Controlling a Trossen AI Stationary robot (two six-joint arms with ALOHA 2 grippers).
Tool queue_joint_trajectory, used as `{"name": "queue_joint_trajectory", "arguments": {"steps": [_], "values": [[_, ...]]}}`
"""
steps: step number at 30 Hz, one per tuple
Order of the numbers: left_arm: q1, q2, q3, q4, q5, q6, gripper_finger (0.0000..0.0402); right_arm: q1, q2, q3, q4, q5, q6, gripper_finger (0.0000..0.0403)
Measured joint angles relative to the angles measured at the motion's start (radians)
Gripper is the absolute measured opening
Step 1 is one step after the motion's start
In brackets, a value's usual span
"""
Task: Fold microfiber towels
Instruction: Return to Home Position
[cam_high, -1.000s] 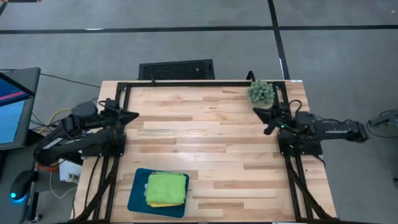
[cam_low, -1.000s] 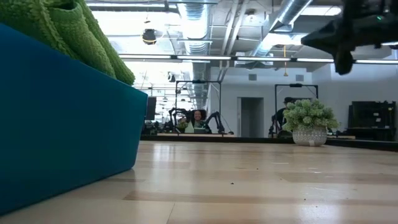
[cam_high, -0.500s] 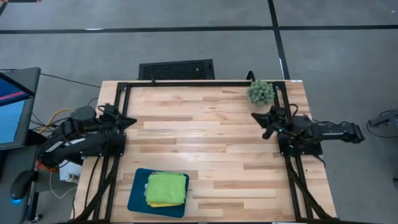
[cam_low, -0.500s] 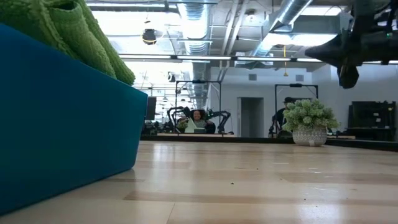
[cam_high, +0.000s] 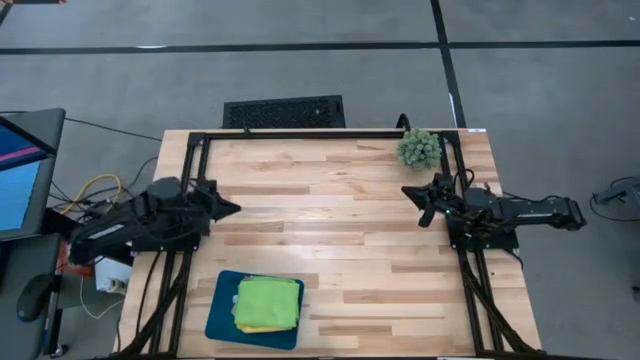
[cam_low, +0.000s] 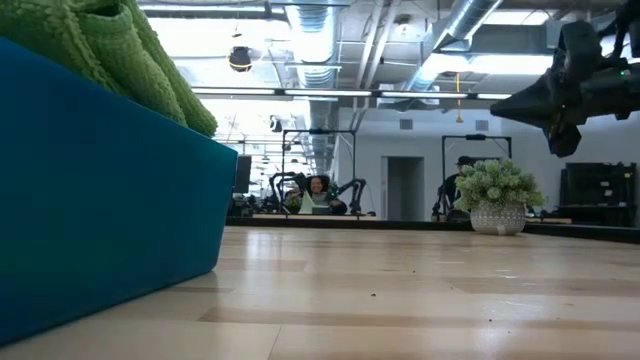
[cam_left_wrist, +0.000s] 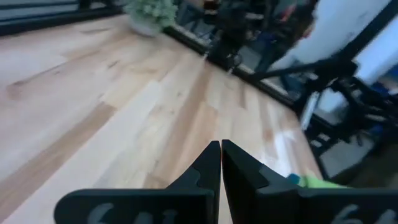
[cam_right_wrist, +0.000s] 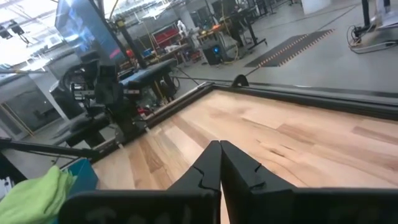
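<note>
Both arms sit folded low at opposite sides of the table, and the towels are stacked in the tray.
The left gripper (cam_left_wrist: 221, 145) hangs over the left side of the table (cam_high: 330, 225), pointing inward, fingers pressed together and empty. The right gripper (cam_right_wrist: 220, 144) hovers near the plant (cam_high: 419, 148), also closed on nothing. The folded green towels (cam_high: 268, 302) lie in the blue tray (cam_high: 222, 292) on the left arm's side.

The top green towel (cam_high: 268, 301) covers what lies under it in the tray (cam_high: 222, 300), so only a thin edge of the yellow towel (cam_high: 262, 327) peeks out. Looking out from the left gripper (cam_left_wrist: 221, 144), the table (cam_left_wrist: 124, 93) is blurry, and one finger hides most of the green towel off to its side
</note>
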Motion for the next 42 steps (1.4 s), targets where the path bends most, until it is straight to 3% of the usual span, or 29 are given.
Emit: {"name": "queue_joint_trajectory", "arguments": {"steps": [5,9,12,42], "values": [[-0.106,0.001,-0.126,0.128,0.012,0.016,0.0006,0.0,0.0,0.0,-0.001,0.0,0.0,0.0031],[-0.192,0.016,-0.124,0.148,-0.12,0.005,0.0006,0.0,0.0,0.0,-0.002,0.0,0.0,0.0031],[-0.219,0.017,-0.124,0.134,-0.147,-0.027,0.0006,0.0,0.0,0.0,-0.002,-0.002,0.0,0.0029],[-0.227,0.017,-0.122,0.107,-0.151,-0.03,0.0006,0.0,-0.001,0.0,-0.004,-0.002,0.0,0.0033]]}}
